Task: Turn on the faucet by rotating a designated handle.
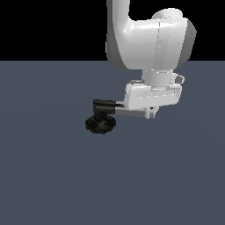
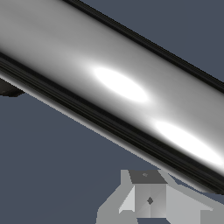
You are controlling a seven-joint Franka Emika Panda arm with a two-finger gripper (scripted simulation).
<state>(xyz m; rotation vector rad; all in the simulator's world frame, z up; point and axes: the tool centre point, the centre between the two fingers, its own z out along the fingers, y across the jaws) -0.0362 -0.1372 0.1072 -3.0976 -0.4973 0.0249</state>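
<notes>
Fingers (image 1: 150,113) sit low at the handle (image 1: 130,112), right of centre in the exterior view; I cannot tell their spread. In my wrist view the handle (image 2: 109,83) crosses the frame diagonally. Faucet (image 1: 101,123) stands left of centre on the desk (image 1: 52,176).

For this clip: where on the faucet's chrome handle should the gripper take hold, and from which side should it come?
Probably near the free end of the handle, away from the black elbow, for the most leverage about the ribbed base. Come from above, jaws straddling the bar: it lies roughly level, a plain cylinder. The gripper already sits there; its jaw state is unclear.
</notes>
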